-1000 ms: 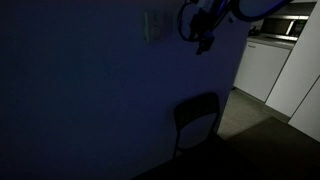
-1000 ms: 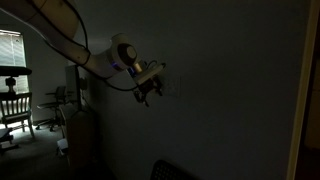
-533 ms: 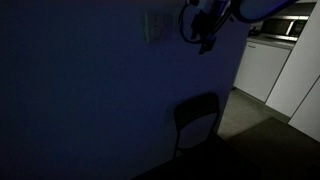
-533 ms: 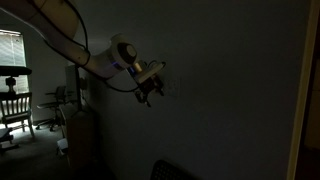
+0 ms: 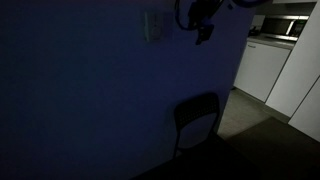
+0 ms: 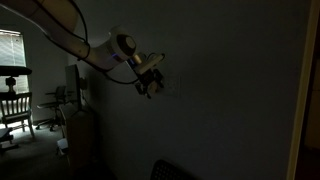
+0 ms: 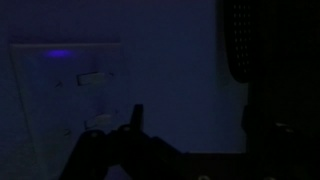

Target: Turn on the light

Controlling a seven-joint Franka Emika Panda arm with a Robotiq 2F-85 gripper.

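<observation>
The room is dark. The light switch, a small pale wall plate (image 5: 153,27), sits high on the wall. In the wrist view the plate (image 7: 68,95) fills the left side, with a faint blue glow near its top and two small rockers. My gripper (image 5: 203,35) hangs close to the wall, to the right of the plate and about level with it, not touching it. It also shows in an exterior view (image 6: 150,87). In the wrist view its fingers (image 7: 195,125) stand apart with bare wall between them, open and empty.
A dark chair (image 5: 197,120) stands against the wall below the gripper. A lit kitchen area with white cabinets (image 5: 262,65) lies past the wall's corner. A wooden chair (image 6: 14,105) stands by a window with blinds (image 6: 10,48).
The gripper has moved a little upward along the wall and slightly nearer the plate's height. Nothing was touched; the room stays dark.
</observation>
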